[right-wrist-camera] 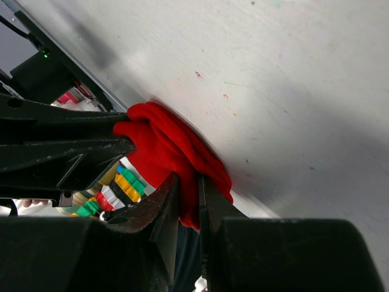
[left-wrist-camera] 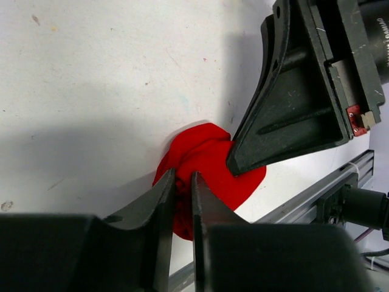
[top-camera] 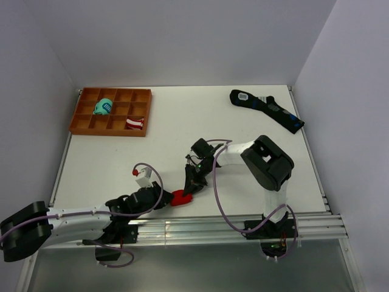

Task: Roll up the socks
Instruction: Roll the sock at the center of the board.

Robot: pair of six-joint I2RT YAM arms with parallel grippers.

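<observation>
The red socks [top-camera: 180, 198] are a compact crumpled bundle near the table's front edge, between both grippers. My left gripper [top-camera: 165, 199] is shut on the bundle's left side; in the left wrist view the fabric [left-wrist-camera: 206, 159] is pinched between the fingers [left-wrist-camera: 164, 201]. My right gripper [top-camera: 189, 190] is shut on the bundle's right side; in the right wrist view red fabric [right-wrist-camera: 164, 146] sits in the narrow gap between its fingers [right-wrist-camera: 209, 198]. No white motif shows.
An orange divided tray [top-camera: 110, 129] at the back left holds a teal bundle [top-camera: 103, 107] and a red-and-white striped bundle [top-camera: 135, 123]. Long black socks with blue marks [top-camera: 267, 109] lie at the back right. The metal front rail [top-camera: 200, 225] runs just below the bundle.
</observation>
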